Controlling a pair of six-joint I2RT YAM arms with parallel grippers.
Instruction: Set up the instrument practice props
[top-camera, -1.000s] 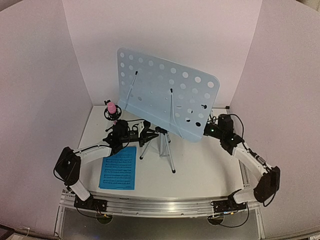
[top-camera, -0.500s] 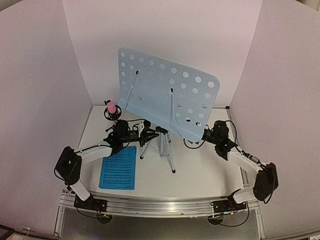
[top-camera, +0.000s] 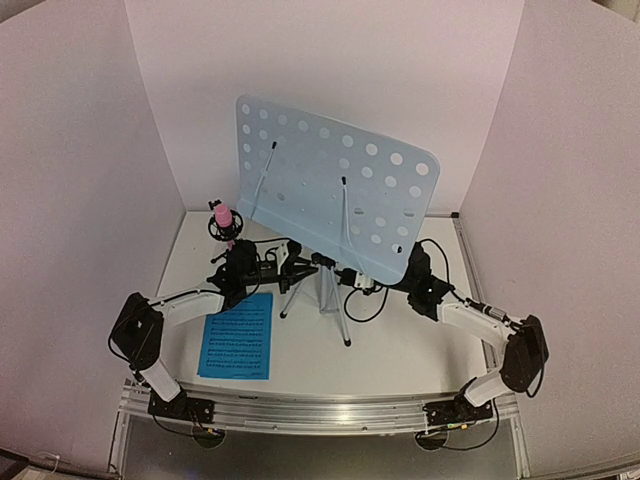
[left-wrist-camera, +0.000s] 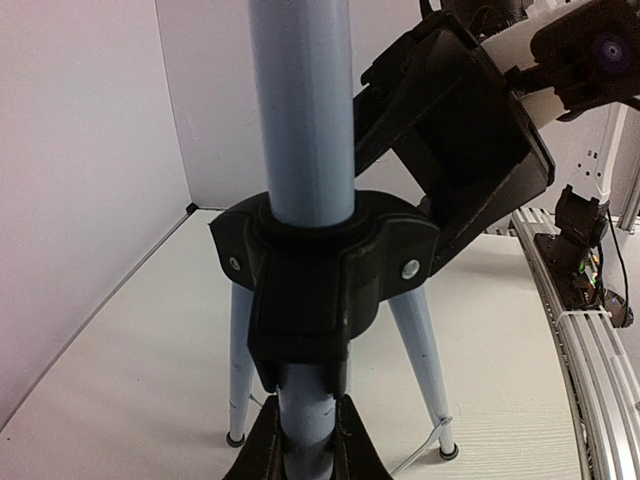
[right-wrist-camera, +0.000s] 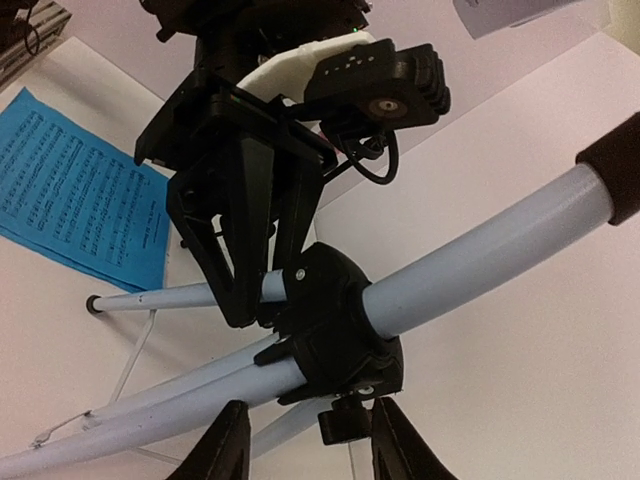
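Note:
The pale blue-grey perforated music stand desk (top-camera: 335, 195) stands tilted on its silver tripod (top-camera: 328, 300). My left gripper (top-camera: 300, 266) is shut on the tripod's centre pole (left-wrist-camera: 305, 150), just below the black hub (left-wrist-camera: 320, 270); its fingers (left-wrist-camera: 262, 450) pinch the tube. My right gripper (top-camera: 362, 280) is open at the hub's other side; in the right wrist view its fingers (right-wrist-camera: 225, 450) straddle the hub's black knob (right-wrist-camera: 345, 422) without touching it. One bright blue sheet of music (top-camera: 238, 335) lies flat on the table at the front left. A second sheet is not in view.
A pink microphone in a black shock mount (top-camera: 224, 222) stands behind my left gripper. A black cable (top-camera: 368, 300) loops from my right gripper by the tripod's legs. White walls enclose the table on three sides. The metal rail (top-camera: 320, 412) runs along the near edge.
My right arm has swung left from the desk's lower right corner down to the tripod hub. The left arm, the stand and the sheet have not moved.

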